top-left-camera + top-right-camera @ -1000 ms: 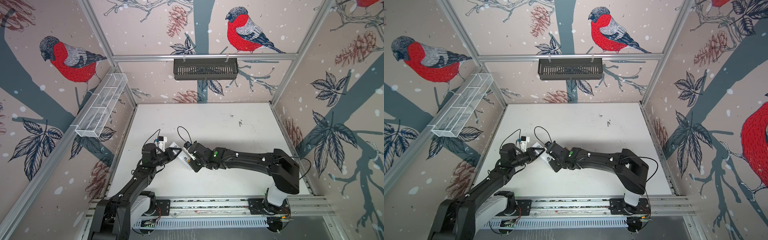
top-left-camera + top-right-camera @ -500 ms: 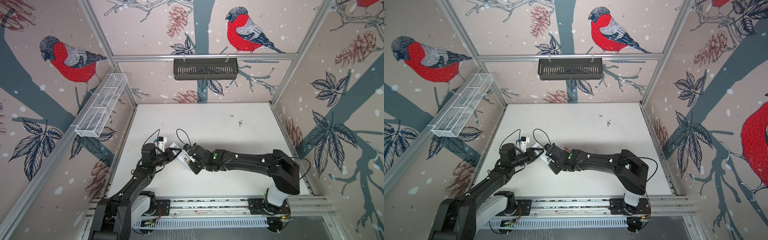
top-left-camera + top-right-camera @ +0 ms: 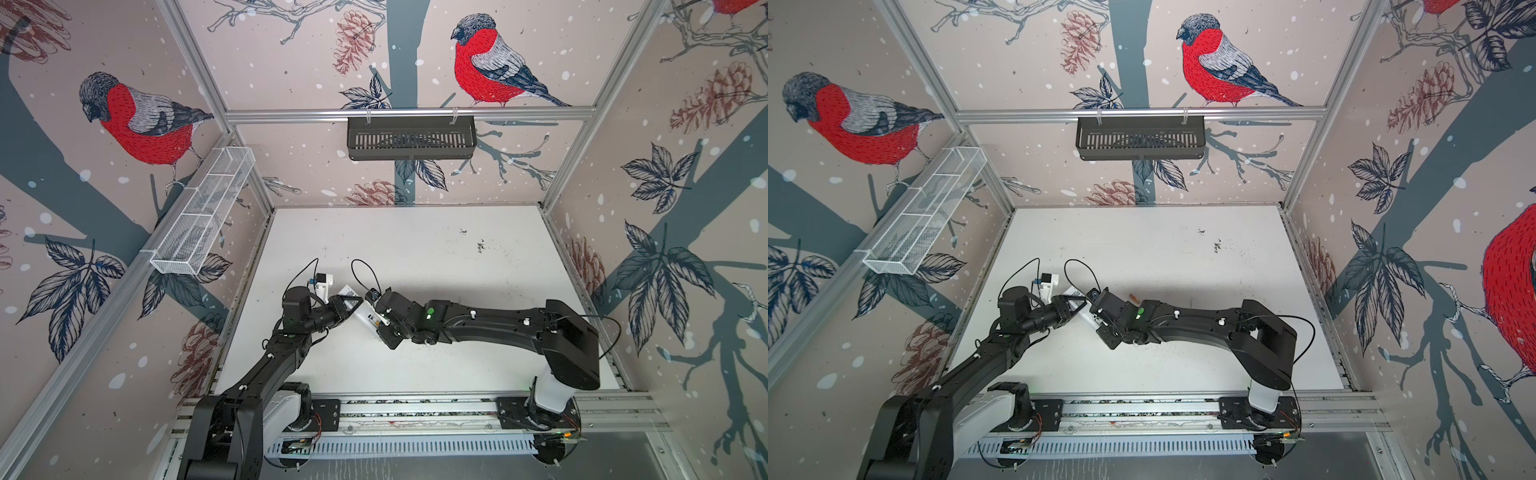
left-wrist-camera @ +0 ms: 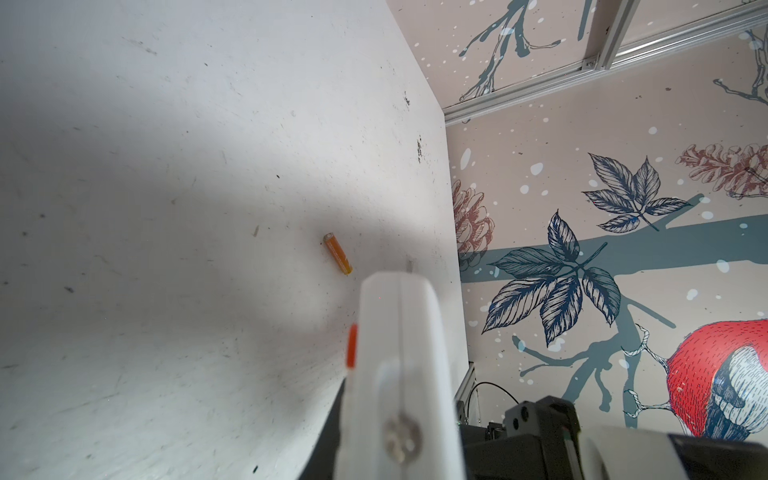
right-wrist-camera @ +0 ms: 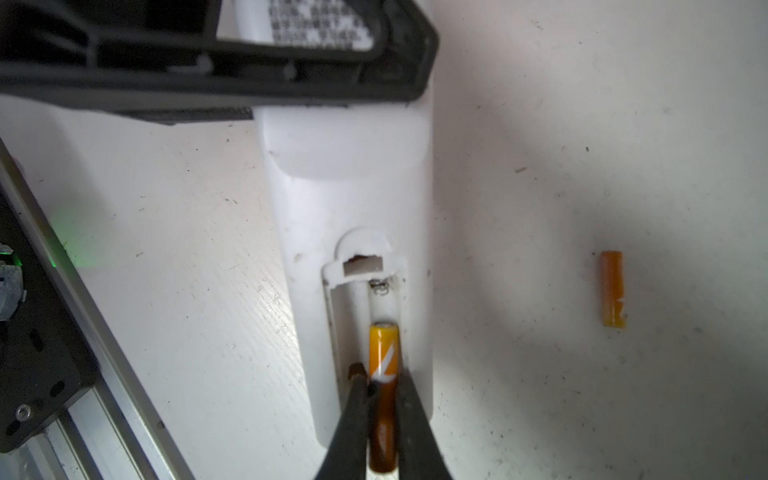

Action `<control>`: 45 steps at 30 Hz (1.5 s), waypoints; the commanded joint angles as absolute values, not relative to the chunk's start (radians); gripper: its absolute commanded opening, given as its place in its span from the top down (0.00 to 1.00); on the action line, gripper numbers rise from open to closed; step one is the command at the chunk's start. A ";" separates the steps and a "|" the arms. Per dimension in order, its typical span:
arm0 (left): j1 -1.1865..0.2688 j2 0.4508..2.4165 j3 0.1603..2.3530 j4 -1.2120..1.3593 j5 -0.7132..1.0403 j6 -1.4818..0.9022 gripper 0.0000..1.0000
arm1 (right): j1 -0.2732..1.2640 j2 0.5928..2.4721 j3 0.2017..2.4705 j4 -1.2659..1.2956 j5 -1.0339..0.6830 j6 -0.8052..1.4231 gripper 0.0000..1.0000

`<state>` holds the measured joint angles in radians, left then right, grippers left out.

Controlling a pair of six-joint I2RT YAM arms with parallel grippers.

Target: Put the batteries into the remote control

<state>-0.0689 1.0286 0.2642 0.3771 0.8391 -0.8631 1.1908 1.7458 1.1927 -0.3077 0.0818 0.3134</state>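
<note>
1. The remote control (image 5: 349, 187) is held near the left front of the tabletop (image 3: 415, 249), plain back facing up, between the two arms. It is lifted off the tabletop.
2. The left gripper (image 5: 232, 70) is clamped on the remote's labelled end. Its black finger covers part of the label, and the print is too blurred to read.
3. In the left wrist view the remote (image 4: 399, 332) shows edge-on and out of focus, with its near end cut off by the picture's edge. A small orange-red button sticks out of its side. The gripper's own fingers cannot be made out there.
4. The battery compartment (image 5: 361, 299) is open, with a small spring (image 5: 380, 286) showing at its closed end.
5. The right gripper (image 5: 384, 380) pinches the held battery (image 5: 384, 345), which lies lengthwise in one slot. A gap shows between its tip and the spring. Its rear end shows between the fingers, just inside the frame. The other slot is shaded and partly covered by a finger.
6. In both top views the right arm's wrist hides the compartment.
7. The loose battery (image 5: 612, 289) lies flat on the tabletop, well apart from the remote. In a top view it peeks out just behind the right wrist (image 3: 1133, 297).
</note>
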 commanded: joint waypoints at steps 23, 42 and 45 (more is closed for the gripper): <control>-0.067 1.058 0.281 0.493 1.028 -0.943 1.00 | 1.145 1.734 1.124 -0.130 0.128 0.181 0.92; -0.100 1.065 0.279 0.507 1.046 -0.956 1.00 | 1.099 1.755 1.090 0.010 0.108 0.086 0.93; -0.100 1.065 0.278 0.509 1.045 -0.956 1.00 | 1.092 1.754 1.073 0.017 0.105 0.084 0.92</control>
